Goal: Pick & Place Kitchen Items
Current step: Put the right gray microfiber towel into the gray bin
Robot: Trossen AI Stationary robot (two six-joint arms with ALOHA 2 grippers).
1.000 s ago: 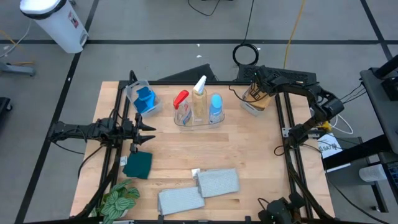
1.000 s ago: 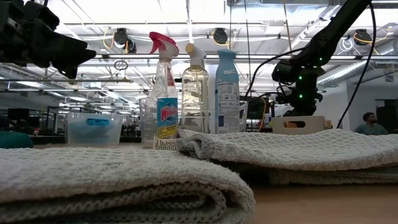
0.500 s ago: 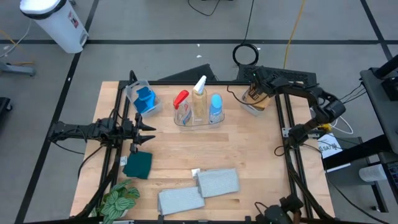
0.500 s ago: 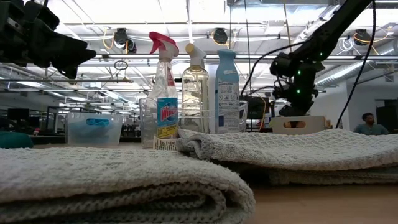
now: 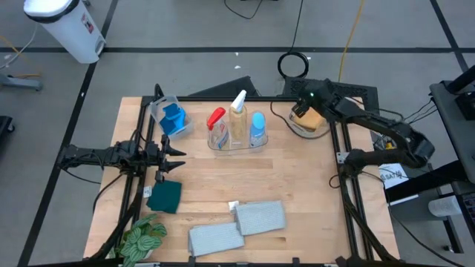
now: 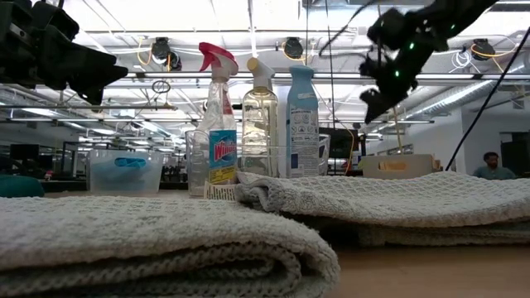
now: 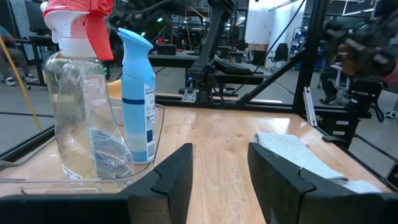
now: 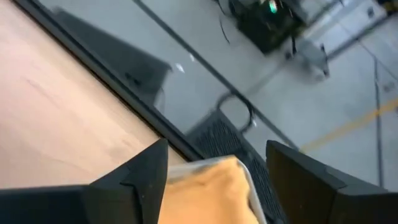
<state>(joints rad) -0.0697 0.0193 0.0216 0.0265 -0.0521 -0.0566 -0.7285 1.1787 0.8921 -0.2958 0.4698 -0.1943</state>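
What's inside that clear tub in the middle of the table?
The clear tub holds three bottles standing upright in a row: a red-trigger bottle, a white-trigger bottle and a blue-capped bottle. The bottles cover the tub's floor, so anything beneath them cannot be seen.

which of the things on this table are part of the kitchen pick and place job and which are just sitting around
Job items: red-trigger bottle, white-trigger bottle, blue-capped bottle, blue sponge, orange sponge, teal cloth, two grey towels.

Lying about: leafy plant, clear tub, white bin.
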